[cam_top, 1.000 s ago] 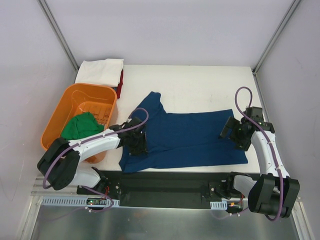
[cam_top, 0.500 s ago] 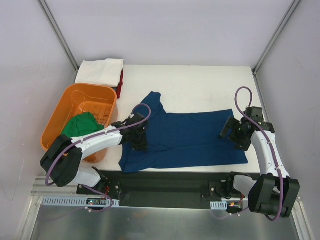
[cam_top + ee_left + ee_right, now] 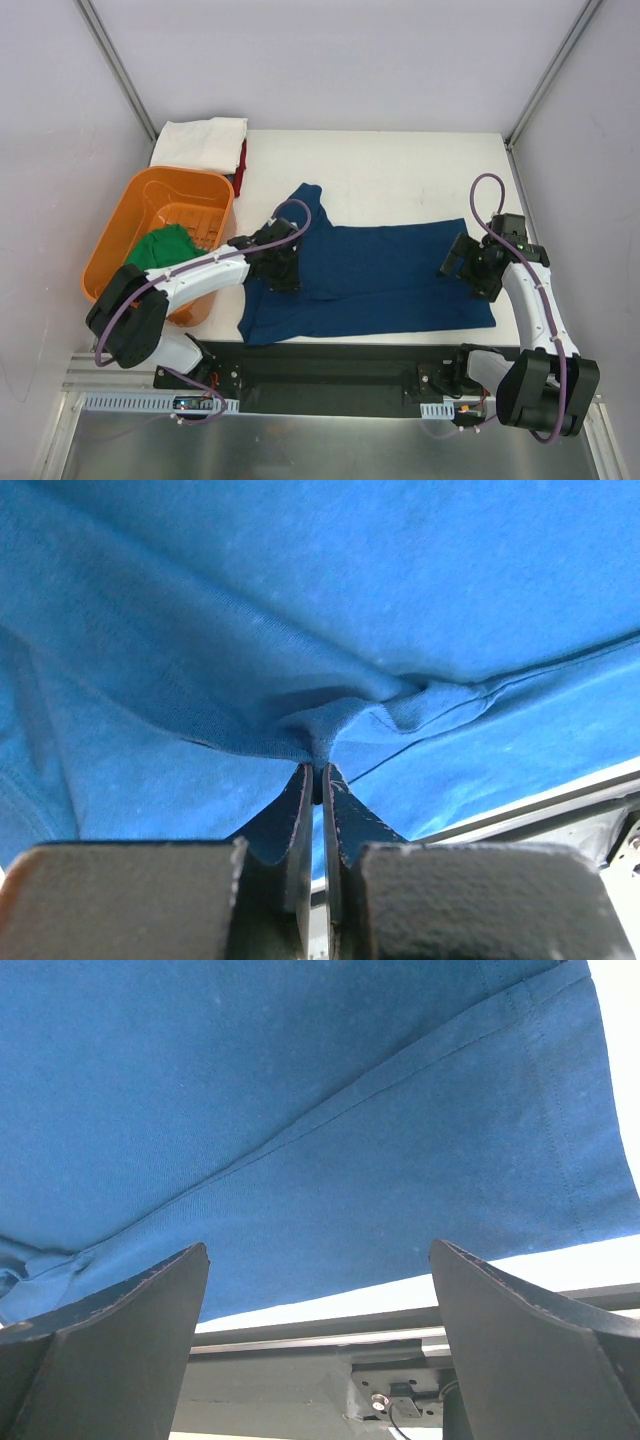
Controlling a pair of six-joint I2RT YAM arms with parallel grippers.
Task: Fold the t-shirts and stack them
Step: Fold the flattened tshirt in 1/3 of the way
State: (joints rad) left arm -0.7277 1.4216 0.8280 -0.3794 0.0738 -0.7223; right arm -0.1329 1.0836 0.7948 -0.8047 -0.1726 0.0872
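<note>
White table (image 3: 400,165) before me, matte, evenly lit, no hard shadows. Pale lavender-grey back wall (image 3: 340,60), matching side walls (image 3: 50,180). Slanted metal struts (image 3: 118,65) at both back corners. Black rail (image 3: 330,368) along near table edge, brushed metal sheet (image 3: 330,445) beneath.

No readable text, label, brand, number or sign in any view. Navy t-shirt (image 3: 390,280): plain blue cloth in all three views. Orange tub (image 3: 165,200): no legible marking.

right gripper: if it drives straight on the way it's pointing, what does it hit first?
The navy t-shirt, close to its edge. The right gripper points down at the cloth with its fingers open and nothing in between. How far above the cloth it is, I can't tell.
</note>
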